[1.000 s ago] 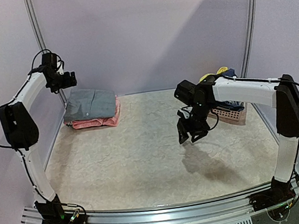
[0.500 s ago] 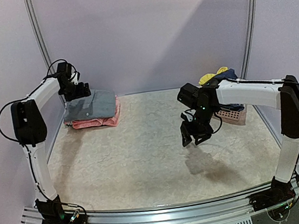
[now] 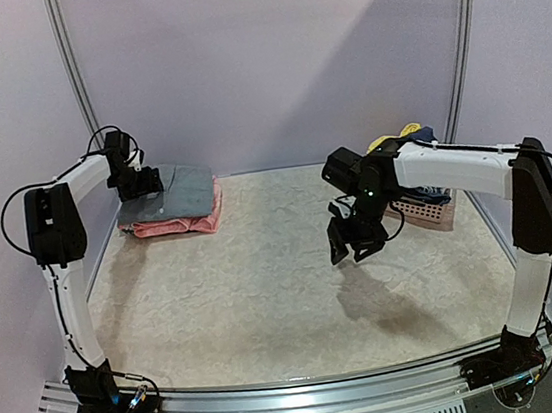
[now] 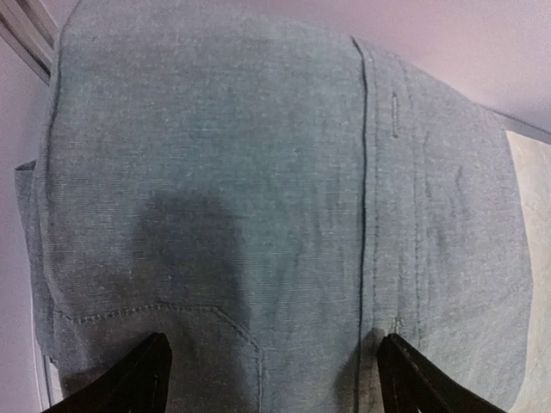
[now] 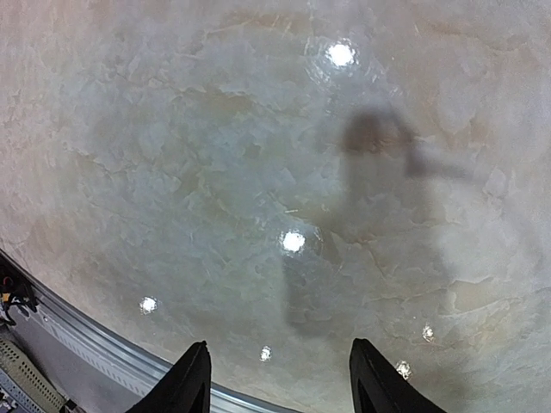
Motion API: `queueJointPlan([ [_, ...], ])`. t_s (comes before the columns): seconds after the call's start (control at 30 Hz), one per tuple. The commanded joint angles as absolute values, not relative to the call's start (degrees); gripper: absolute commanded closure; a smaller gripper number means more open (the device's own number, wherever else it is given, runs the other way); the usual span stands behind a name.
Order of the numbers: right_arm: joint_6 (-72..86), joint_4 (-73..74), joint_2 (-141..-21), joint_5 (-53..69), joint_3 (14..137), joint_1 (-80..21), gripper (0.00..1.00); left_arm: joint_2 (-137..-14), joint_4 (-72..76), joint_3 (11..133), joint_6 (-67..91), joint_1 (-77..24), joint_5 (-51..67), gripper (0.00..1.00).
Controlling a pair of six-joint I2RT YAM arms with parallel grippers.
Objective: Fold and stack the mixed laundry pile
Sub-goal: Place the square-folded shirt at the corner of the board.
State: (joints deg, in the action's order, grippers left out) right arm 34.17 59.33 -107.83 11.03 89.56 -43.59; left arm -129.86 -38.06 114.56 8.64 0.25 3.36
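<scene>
**Operator:** Grey cloth fills my left wrist view. The left gripper [image 4: 271,383] has its fingers [image 4: 142,380] spread wide with nothing between them, directly over the grey shirt [image 4: 258,198]. I can't tell whether the tips touch the fabric.

**Spotter:** Where does that shirt sit on the table [image 3: 267,298]?

**Operator:** From the top camera it's at the far left corner, folded and lying on a pink folded piece [image 3: 182,224]. Its long axis runs 9 to 3, and in the wrist view the placket seam runs 12 to 6. It looks placed to me, so I judge the left side has nothing to pick up.

**Spotter:** And the right?

**Operator:** The right gripper [image 3: 351,245] hangs above bare table, right of centre. Its jaws are parted and it's empty; the wrist view shows only the marbled surface between the fingers [image 5: 188,383].

**Spotter:** What's left to fold?

**Operator:** The rest sits in the pink basket [image 3: 426,212] by the right wall: a yellow piece [image 3: 383,142] and a navy piece [image 3: 423,134] poke up behind the forearm. From the right gripper the basket lies at about 2 o'clock, near but apart. The left gripper is well across the table, so the right arm is clearly nearer. I'd expect the next reach to swing out toward 2 o'clock and drop in from above, minding the basket's rim.
</scene>
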Motion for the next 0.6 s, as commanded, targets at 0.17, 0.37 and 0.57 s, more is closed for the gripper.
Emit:
queueJointPlan([
  [0.17,32.9,61.5,-111.6,10.3,95.2,-44.0,0.44,-132.9,-37.0,114.4,9.3,2.0,5.5,0.16],
  [0.37,32.6,62.2,-110.8,9.3,95.9,-44.0,0.44,-129.9,-38.1,115.4,10.0,2.3,4.8,0.17],
  [0.57,31.3,64.0,-109.4,7.5,98.8,-44.0,0.44,-123.3,-39.4,114.0,11.9,1.9,3.6,0.17],
])
